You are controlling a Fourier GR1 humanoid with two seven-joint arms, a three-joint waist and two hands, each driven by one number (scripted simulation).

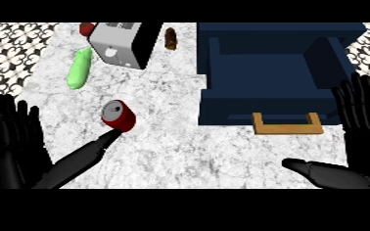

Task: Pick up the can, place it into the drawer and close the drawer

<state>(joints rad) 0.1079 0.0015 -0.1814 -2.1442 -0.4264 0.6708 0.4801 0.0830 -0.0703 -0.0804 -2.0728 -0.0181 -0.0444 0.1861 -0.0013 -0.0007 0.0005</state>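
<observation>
You've got the can (118, 115), red with a grey top, standing upright on the marble counter (180, 147), left of centre and well apart from the drawer (271, 68). The drawer is dark blue, pulled open at upper right, with its wooden handle (287, 126) facing you. Your left hand (22, 142) sits at the lower left, fingers straight and spread, holding nothing; its thumb (83, 156) stretches up toward the can, tip just touching or right beside the can's lower edge, can't tell which. Your right hand (352, 127) is at the right edge, fingers straight and pointing up, thumb out low, empty too, just right of the drawer front. Farther back: a green cucumber-like thing (79, 68), a grey-and-black toaster (123, 44), a red item (86, 28) partly hidden behind it, and a brown item (171, 38).
</observation>
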